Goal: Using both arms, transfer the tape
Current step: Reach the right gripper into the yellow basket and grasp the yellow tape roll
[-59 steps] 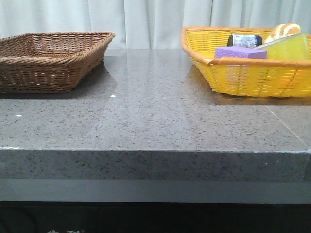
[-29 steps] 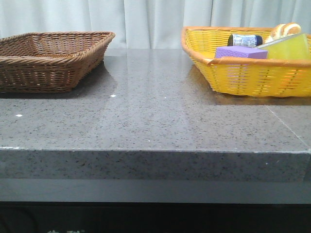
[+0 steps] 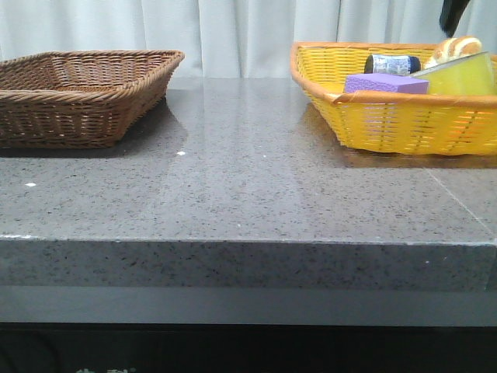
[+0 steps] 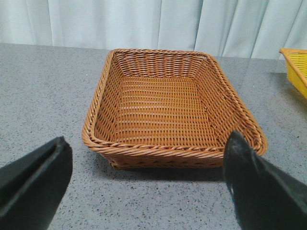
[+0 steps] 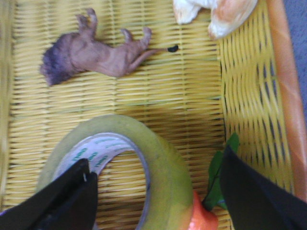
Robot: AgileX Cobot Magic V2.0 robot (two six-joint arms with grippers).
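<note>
The tape (image 5: 163, 177) lies tilted in the yellow basket (image 5: 249, 110), a translucent yellow roll with a white core and green lettering. In the front view the tape (image 3: 463, 76) shows at the basket's right end. My right gripper (image 5: 158, 199) is open just above it. One finger (image 5: 67, 201) is over the core hole and the other finger (image 5: 259, 196) is outside the roll, with the roll's wall between them. A dark part of the right arm (image 3: 453, 14) shows at the top of the front view. My left gripper (image 4: 148, 187) is open and empty over the table, facing the empty brown basket (image 4: 172, 153).
The yellow basket (image 3: 388, 124) also holds a purple block (image 3: 386, 83), a dark bottle (image 3: 392, 64) and a bread roll (image 3: 454, 48). The right wrist view shows a toy animal (image 5: 96, 52) and an orange toy with green leaves (image 5: 204, 215) against the tape. The brown basket (image 3: 78, 116) stands at the back left.
A dark part of the right arm has come into the top right of the front view, above the yellow basket. Nothing else has moved.
</note>
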